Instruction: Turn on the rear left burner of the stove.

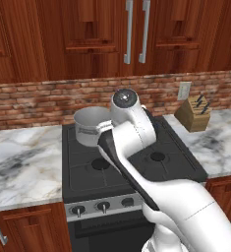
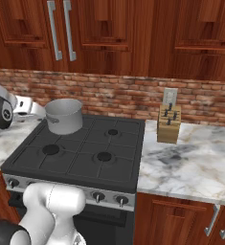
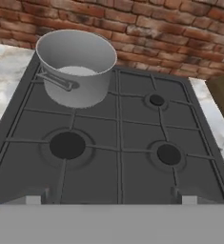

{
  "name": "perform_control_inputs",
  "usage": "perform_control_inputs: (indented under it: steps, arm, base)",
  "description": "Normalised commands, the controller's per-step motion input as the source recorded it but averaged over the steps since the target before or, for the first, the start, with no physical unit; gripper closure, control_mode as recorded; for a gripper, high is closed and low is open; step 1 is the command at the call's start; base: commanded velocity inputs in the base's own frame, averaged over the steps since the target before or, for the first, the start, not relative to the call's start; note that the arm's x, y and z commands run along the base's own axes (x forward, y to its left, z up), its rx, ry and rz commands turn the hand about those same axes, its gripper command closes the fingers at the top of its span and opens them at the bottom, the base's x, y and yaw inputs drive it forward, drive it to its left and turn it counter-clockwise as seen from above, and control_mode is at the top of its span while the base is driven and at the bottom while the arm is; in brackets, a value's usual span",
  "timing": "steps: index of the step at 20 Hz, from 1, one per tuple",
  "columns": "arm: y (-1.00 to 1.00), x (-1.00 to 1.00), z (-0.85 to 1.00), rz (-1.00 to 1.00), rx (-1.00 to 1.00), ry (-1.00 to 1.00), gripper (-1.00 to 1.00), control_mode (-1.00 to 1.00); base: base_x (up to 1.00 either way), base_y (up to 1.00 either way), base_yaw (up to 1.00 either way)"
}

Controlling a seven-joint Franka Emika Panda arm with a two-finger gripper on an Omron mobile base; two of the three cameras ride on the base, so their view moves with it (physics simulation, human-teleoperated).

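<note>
Looking down over the stove (image 3: 118, 152), we find it set between two stretches of marble surface (image 2: 190, 162), its back edge against the brick wall. A grey pot (image 3: 77, 66) sits on the rear left burner, at the cooktop's back left corner. Our tool is open; the fingertips are spread wide apart in the hand view, and nothing appears held. The knobs (image 1: 103, 206) run along the silver strip on the front edge, well below where the hand is looking. To do this well, we judge the arm should drop toward that front strip, pick the knob that governs the rear left burner, likely toward the left end, close squarely around it and turn steadily without slipping.
</note>
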Motion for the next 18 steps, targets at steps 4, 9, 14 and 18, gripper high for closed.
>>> perform_control_inputs:
  steps: [4,9,14,18]
  arm:
    - [0.41,-0.23,-0.23,0.0,0.0,-0.24,-1.0,-1.0]
    - [0.78,-0.53,-0.63,0.0,0.0,-0.43,-1.0,-1.0]
    - [0.42,-0.53,-0.55,0.0,0.0,-0.53,-1.0,-1.0]
    - [0.23,-0.36,-0.38,0.0,0.01,-0.63,-1.0,-1.0]
  base:
    - [0.0,0.0,0.0]
    - [0.0,0.0,0.0]
    - [0.0,0.0,0.0]
    - [0.0,0.0,0.0]
